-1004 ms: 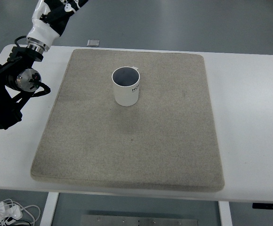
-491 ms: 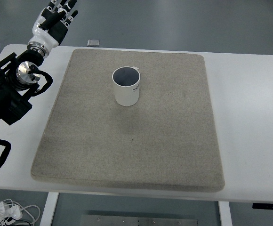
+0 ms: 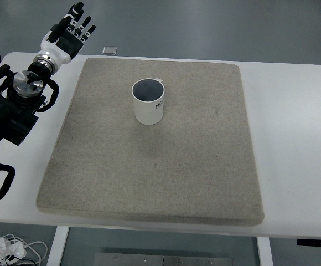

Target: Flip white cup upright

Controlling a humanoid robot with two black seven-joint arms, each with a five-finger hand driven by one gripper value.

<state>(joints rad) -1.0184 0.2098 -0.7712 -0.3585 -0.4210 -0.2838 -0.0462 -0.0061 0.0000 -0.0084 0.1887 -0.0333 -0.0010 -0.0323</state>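
Your white cup (image 3: pixel 148 102) stands upright on the grey mat (image 3: pixel 155 166), in the far half of it and a little left of the mat's middle. You are looking almost straight down into its open mouth: the rim is a clean white ring, the inside reads dark bluish-grey in shadow, and the white outer wall shows below the rim on the side nearest you. There is some small dark print on that wall, toward the right (too small to read). A tiny pale fleck sits at the far edge of the rim.

The mat lies flat on the white table (image 3: pixel 293 138), covering most of its middle. Your left hand (image 3: pixel 67 32) is raised at the far left corner of the table, well apart from the cup, with its fingers (image 3: pixel 75 8) spread and extended away from you; it grasps nothing. Its dark arm (image 3: pixel 5 113) enters from the left edge. A small pale grey flat object (image 3: pixel 110 50) lies past the table's far edge, just beyond the mat's far left corner. White cables (image 3: pixel 8 247) lie on the floor at the lower left.
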